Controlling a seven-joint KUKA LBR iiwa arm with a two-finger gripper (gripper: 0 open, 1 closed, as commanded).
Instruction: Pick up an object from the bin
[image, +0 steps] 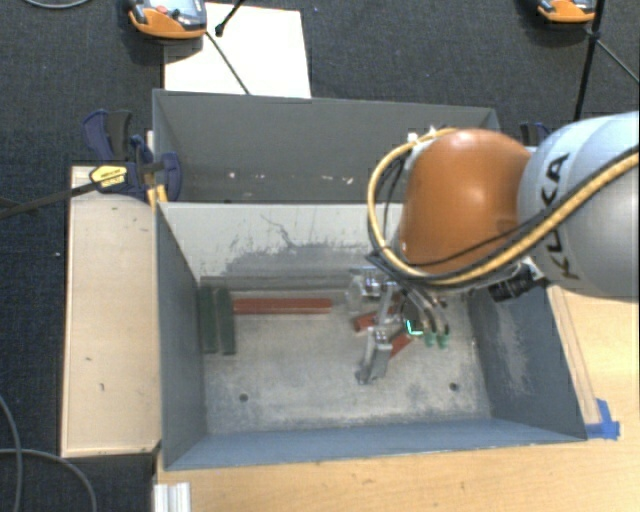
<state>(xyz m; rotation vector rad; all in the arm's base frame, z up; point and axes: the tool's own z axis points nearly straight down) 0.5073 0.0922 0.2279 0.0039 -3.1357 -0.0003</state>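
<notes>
My gripper (374, 358) is low in the right half of the bin, reaching down from under the orange cover. A small red thing (396, 340) lies right against it, partly hidden by its metal body. Just to the right sits a small green piece (436, 341). I cannot make out whether the red thing is held.
A long red-brown bar (283, 305) lies along the back wall, left of the gripper. A dark green block (215, 320) lies at the bar's left end, near the left wall. The arm and its cover hide the bin's back right corner.
</notes>
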